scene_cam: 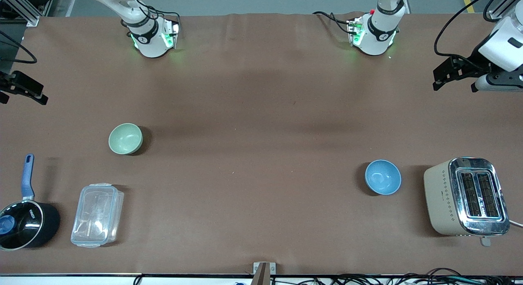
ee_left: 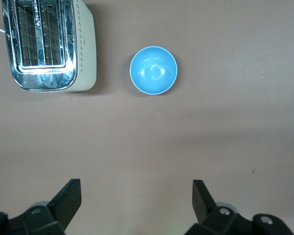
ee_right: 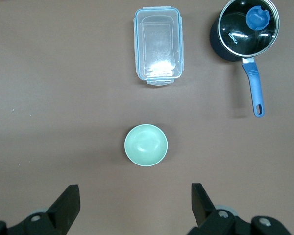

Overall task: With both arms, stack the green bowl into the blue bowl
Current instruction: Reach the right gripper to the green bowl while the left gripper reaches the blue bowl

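The left gripper (ee_left: 136, 200) hung with its fingers spread wide and nothing between them, over bare cloth at the left arm's end of the table (scene_cam: 261, 93). The right gripper (ee_right: 135, 203) was spread just as wide, also holding nothing and touching nothing, up over the table edge at the right arm's end.

The green bowl (scene_cam: 125, 138) stood upright on the table, mouth up, toward the right arm's end. Being round, it had no long axis to speak of. A clear lidded box (scene_cam: 97, 215) and a black saucepan (scene_cam: 25, 223) with a blue handle sat nearer the front camera than this bowl, the saucepan close to the corner.

The blue bowl (scene_cam: 383, 177) also stood mouth up, well apart from the green one, toward the left arm's end. A cream toaster (scene_cam: 466, 197) stood just beside it, closer to that end's edge.
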Action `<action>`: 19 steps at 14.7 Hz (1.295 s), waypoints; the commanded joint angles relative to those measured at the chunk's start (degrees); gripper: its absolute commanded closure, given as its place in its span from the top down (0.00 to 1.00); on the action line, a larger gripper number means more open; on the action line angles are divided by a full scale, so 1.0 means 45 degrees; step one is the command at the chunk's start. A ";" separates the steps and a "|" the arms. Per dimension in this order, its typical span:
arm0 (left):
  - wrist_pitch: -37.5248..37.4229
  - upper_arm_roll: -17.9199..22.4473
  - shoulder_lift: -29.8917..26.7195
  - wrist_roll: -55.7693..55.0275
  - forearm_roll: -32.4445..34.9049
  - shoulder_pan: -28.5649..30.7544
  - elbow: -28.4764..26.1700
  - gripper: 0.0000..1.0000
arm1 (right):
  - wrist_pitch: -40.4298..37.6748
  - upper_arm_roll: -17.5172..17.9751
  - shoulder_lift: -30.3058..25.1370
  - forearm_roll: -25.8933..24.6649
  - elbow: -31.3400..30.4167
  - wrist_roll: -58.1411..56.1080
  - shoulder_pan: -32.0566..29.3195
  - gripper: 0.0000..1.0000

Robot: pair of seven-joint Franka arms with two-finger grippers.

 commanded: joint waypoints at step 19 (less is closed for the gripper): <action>0.7576 0.0204 0.7829 0.0081 0.0735 0.0528 -0.0668 1.00 | 0.2681 0.0012 -0.0646 -0.0316 -0.5177 -0.0099 0.0185 1.00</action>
